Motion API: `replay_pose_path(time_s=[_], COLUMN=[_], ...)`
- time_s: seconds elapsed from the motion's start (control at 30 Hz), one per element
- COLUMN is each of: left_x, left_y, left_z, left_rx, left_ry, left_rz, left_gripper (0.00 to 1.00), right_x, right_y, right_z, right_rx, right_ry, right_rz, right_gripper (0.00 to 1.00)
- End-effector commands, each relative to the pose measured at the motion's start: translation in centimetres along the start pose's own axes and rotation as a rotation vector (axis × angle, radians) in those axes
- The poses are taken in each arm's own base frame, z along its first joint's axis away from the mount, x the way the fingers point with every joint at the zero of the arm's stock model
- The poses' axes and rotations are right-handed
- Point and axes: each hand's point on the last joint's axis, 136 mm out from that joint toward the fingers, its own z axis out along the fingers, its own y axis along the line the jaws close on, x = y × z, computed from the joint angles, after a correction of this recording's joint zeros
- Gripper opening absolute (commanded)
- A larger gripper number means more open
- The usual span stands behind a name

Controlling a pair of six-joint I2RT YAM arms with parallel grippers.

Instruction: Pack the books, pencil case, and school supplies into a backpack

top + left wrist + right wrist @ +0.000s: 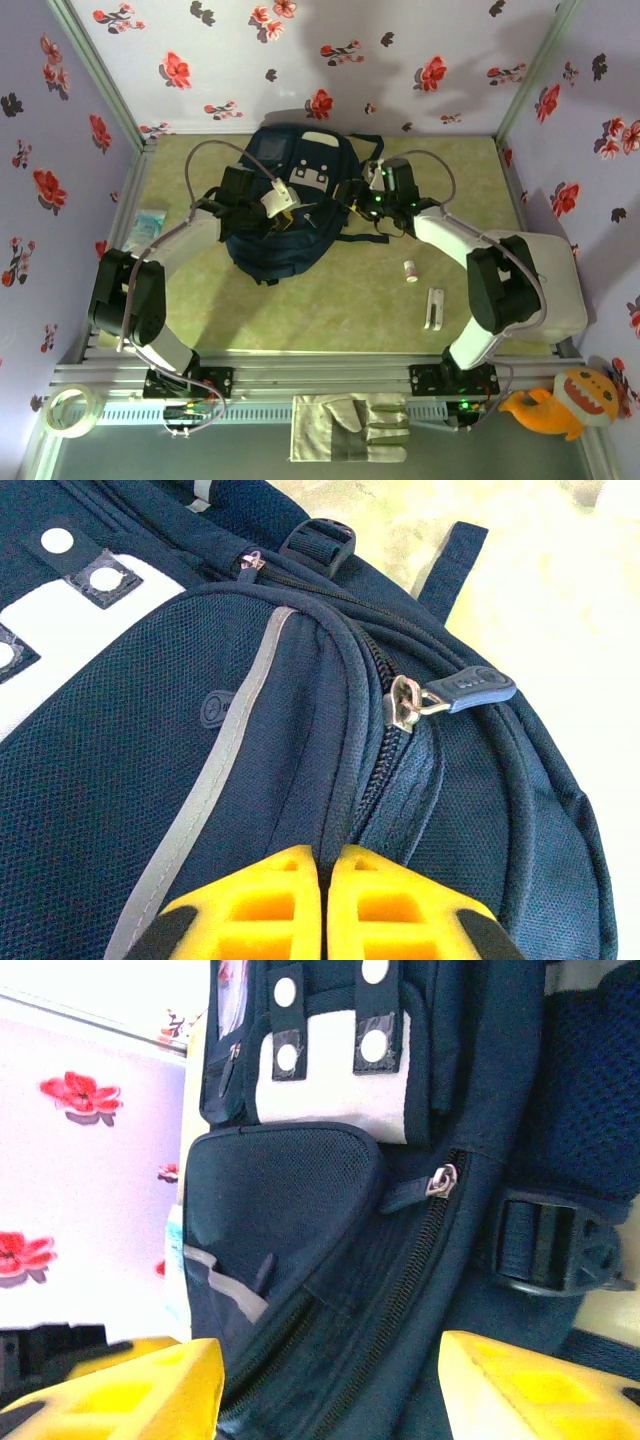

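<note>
At mid-table between the arms, soft, sagging backpack (pixel 285 205), best lifted by pinched fabric or drawn open by the zipper tab (pixel 470 690); left gripper (pixel 325 865) closed together at its mesh pocket seam, right gripper (pixel 325 1360) spread wide beside the zip. Hard to make out: any fold truly pinched, contents within

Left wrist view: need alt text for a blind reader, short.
Close-up of the dark navy backpack, with a zipper, metal slider and navy pull tab at right. The yellow left fingers are shut together at the bottom edge, tips against the fabric beside the zipper.
</note>
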Motion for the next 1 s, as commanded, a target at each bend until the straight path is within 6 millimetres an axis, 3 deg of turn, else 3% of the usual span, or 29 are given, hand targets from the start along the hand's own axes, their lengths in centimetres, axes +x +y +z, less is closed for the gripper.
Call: replay_pose_path(time_s=[0.0,0.27,0.43,0.5,0.57,0.6,0.7,0.8,0.97], left_x=[-3.1,-2.7,-2.3,-2.2,-2.1,-2.2,-2.5,-2.3,-1.0], left_y=[0.6,0.0,-0.3,-0.1,0.5,0.8,2.5,4.3,3.2], left_z=[-1.0,-0.8,-0.9,-1.0,-1.4,-1.8,-3.4,-5.6,-6.9], left_rx=[-0.032,-0.018,-0.018,-0.038,-0.070,-0.091,-0.214,-0.363,-0.398], left_ry=[-0.101,-0.088,-0.080,-0.080,-0.067,-0.061,-0.068,-0.096,-0.105], left_rz=[0.080,0.091,0.082,0.075,0.028,0.004,-0.144,-0.421,-0.822], left_gripper=[0.00,0.02,0.09,0.16,0.34,0.38,0.48,0.55,0.58], right_x=[0.3,1.7,2.3,2.5,2.4,2.4,2.4,2.1,2.0], right_y=[0.4,1.4,1.8,2.1,2.3,2.5,3.2,3.6,4.4], right_z=[1.6,5.6,6.8,7.0,7.0,7.0,6.9,6.9,6.8], right_rx=[0.029,0.070,0.062,0.054,0.049,0.046,0.032,0.017,0.003], right_ry=[0.018,0.097,0.125,0.133,0.132,0.131,0.124,0.111,0.099], right_rz=[0.141,0.218,0.219,0.213,0.201,0.190,0.148,0.119,0.077], right_gripper=[0.59,0.49,0.38,0.28,0.20,0.17,0.12,0.10,0.09])
